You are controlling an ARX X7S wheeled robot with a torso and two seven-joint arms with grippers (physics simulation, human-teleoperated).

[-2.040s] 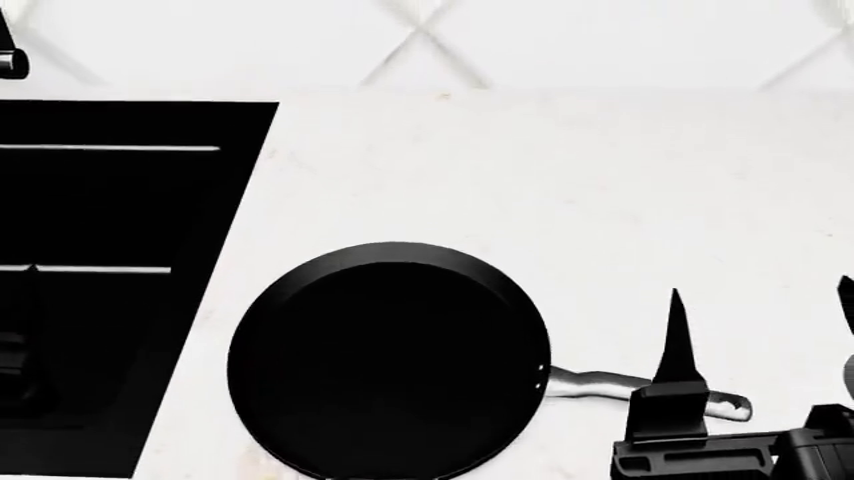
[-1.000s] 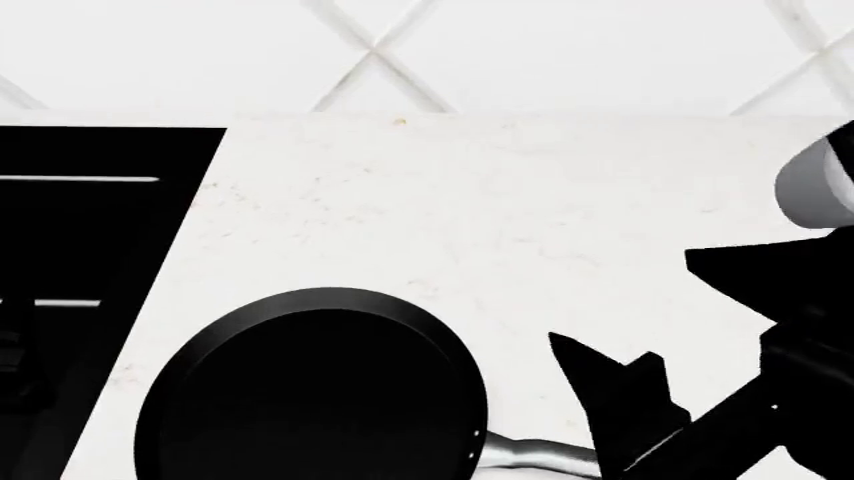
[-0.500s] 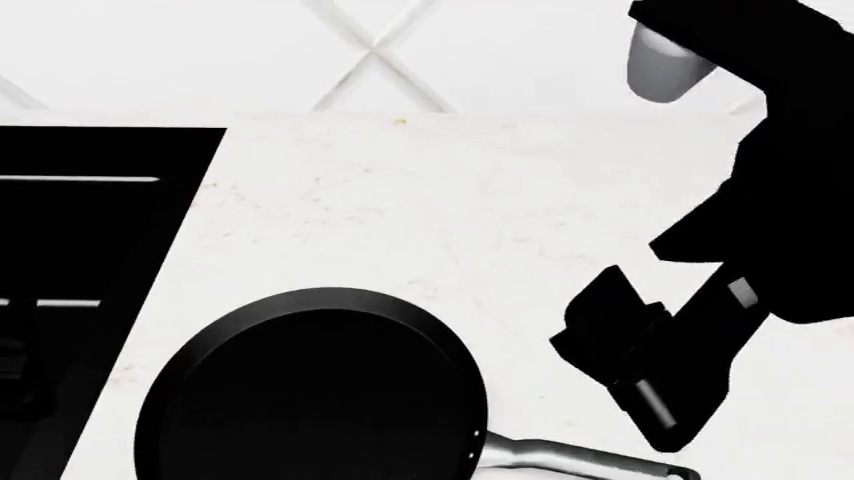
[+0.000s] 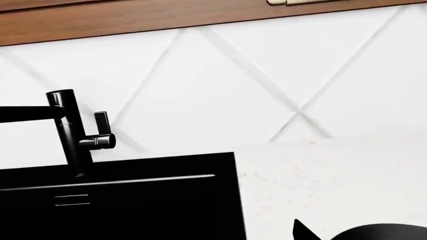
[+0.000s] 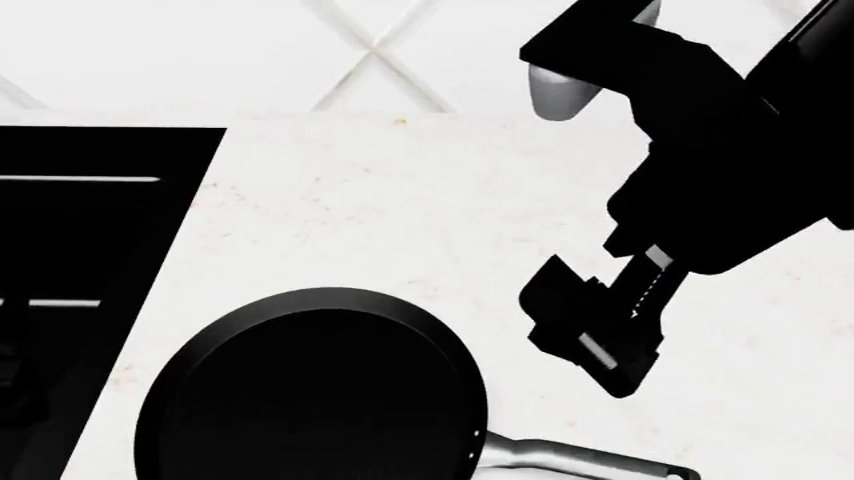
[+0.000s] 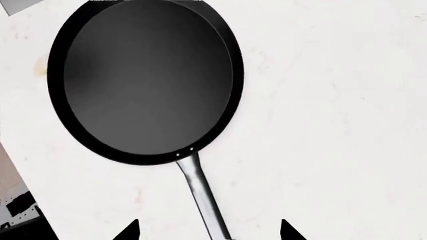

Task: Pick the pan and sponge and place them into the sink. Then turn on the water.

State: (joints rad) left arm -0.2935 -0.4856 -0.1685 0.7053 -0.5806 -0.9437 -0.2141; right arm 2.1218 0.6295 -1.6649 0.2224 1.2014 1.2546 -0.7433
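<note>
One pan (image 5: 310, 390) flat on white speckled counter (image 5: 400, 210), at 7 o'clock in head view, handle (image 5: 587, 462) pointing toward 4 o'clock. Sink (image 5: 80, 280) at 9 o'clock, just beside pan rim. Right gripper (image 6: 208, 232) hangs above handle, not touching; fingers spread, one tip each side of handle in right wrist view. Left gripper: only one dark fingertip (image 4: 303, 231) visible, finger state cannot tell. Faucet (image 4: 67, 132) with side lever (image 4: 101, 135) stands at sink's back edge. Sponge not visible.
</note>
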